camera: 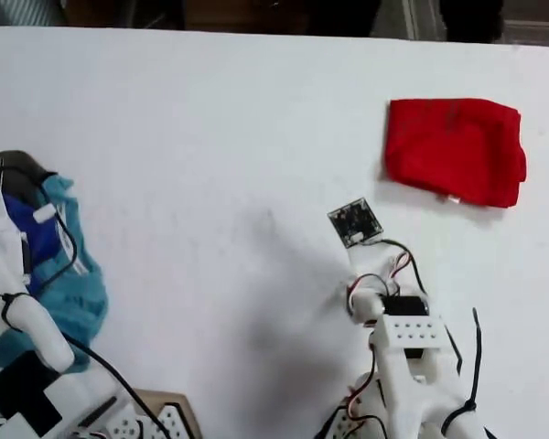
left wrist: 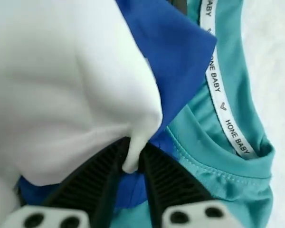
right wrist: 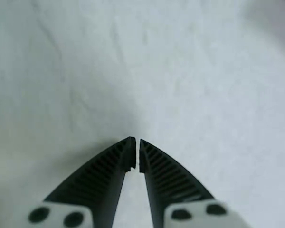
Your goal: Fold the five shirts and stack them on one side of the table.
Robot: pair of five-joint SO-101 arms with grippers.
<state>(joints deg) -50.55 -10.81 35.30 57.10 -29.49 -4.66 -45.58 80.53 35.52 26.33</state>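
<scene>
A folded red shirt (camera: 453, 151) lies at the far right of the white table (camera: 210, 119). At the left edge sits a heap of shirts: teal (camera: 78, 283), blue (camera: 41, 242) and a dark one (camera: 18, 165) at the back. My left gripper (left wrist: 133, 156) is shut on a fold of the white shirt (left wrist: 61, 85), which lies over the blue shirt (left wrist: 171, 52) and the teal shirt (left wrist: 228, 156). My right gripper (right wrist: 137, 148) is shut with nothing in it, over bare tabletop near the front middle, well short of the red shirt.
The right arm (camera: 407, 338) with its loose cables stands at the front, right of centre. The left arm (camera: 37, 329) rises at the front left beside a wooden base corner (camera: 169, 407). Bare tabletop spans the middle and the back.
</scene>
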